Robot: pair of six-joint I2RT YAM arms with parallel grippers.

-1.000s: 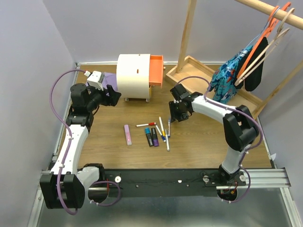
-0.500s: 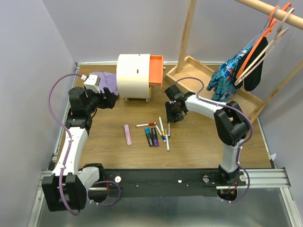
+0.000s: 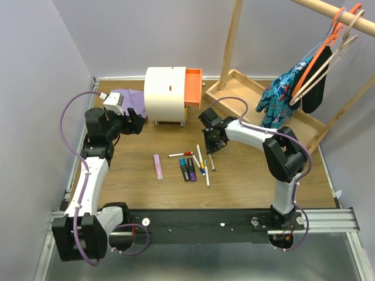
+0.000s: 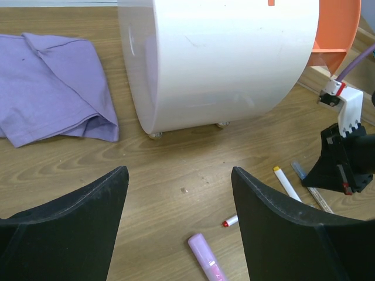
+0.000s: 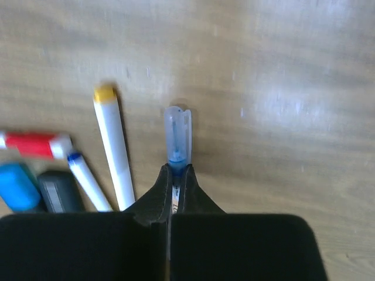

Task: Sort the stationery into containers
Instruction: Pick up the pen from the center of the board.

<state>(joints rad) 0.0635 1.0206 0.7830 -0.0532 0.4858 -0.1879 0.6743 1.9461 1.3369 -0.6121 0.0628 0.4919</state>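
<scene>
Blue-capped pen (image 5: 177, 132): on the bench (image 3: 246, 172), clamped in right gripper (image 5: 176, 178).
Left gripper (image 4: 176, 190): jaws apart, empty.

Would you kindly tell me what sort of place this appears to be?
Probably a robotics lab test cell rather than a home: plain panel walls box in a wooden tabletop, a mounting rail carries the arm bases, and the clothes rack and mini chest look like staged props.

1. Pale lavender walls (image 3: 117, 35) enclose a brown wood-grain tabletop (image 3: 234, 181).
2. A light wooden clothes rack (image 3: 232, 44) stands at the far right, holding orange and wooden hangers (image 3: 334, 28) with a blue patterned garment (image 3: 280, 96).
</scene>
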